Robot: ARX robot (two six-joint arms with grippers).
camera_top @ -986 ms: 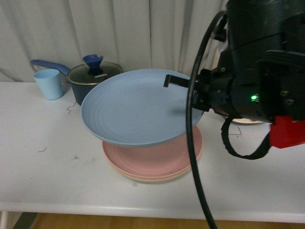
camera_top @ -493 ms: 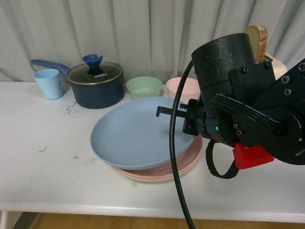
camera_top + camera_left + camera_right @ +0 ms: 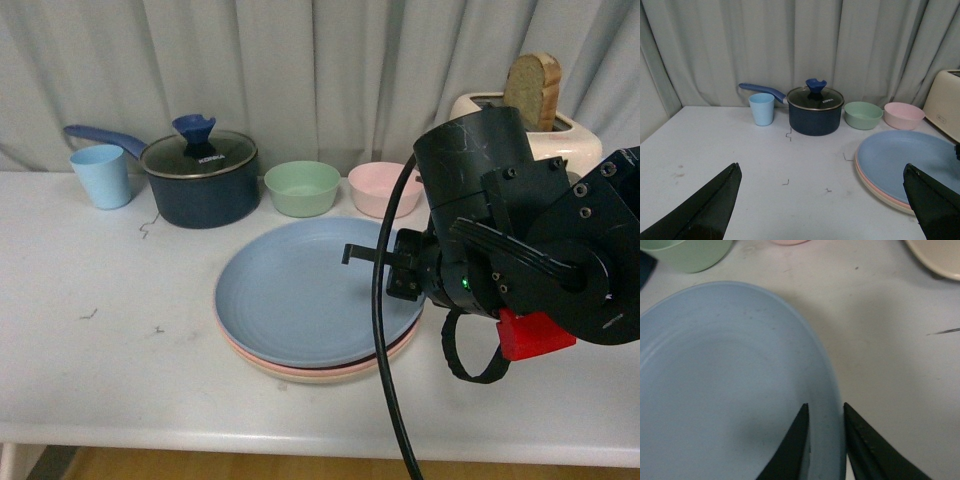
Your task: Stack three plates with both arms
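The light blue plate (image 3: 310, 295) lies on top of the pink plate (image 3: 395, 352), whose rim shows just under it, with the beige plate (image 3: 300, 376) as a thin edge at the bottom of the stack. My right gripper (image 3: 375, 255) is opening at the blue plate's right rim, one finger inside and one outside (image 3: 825, 407). The left wrist view shows the same stack, blue plate (image 3: 910, 160) uppermost. My left gripper (image 3: 822, 170) stands open over bare table to the left of the stack, holding nothing.
At the back stand a light blue cup (image 3: 102, 175), a dark lidded pot (image 3: 200, 178), a green bowl (image 3: 302, 187) and a pink bowl (image 3: 384, 188). A cream toaster (image 3: 530, 135) with bread sits back right. The white table's front edge (image 3: 200, 430) is near.
The right arm has lowered the light blue plate from tilted in the air down onto the pink plate and shifted it right. The bowls behind came into view.
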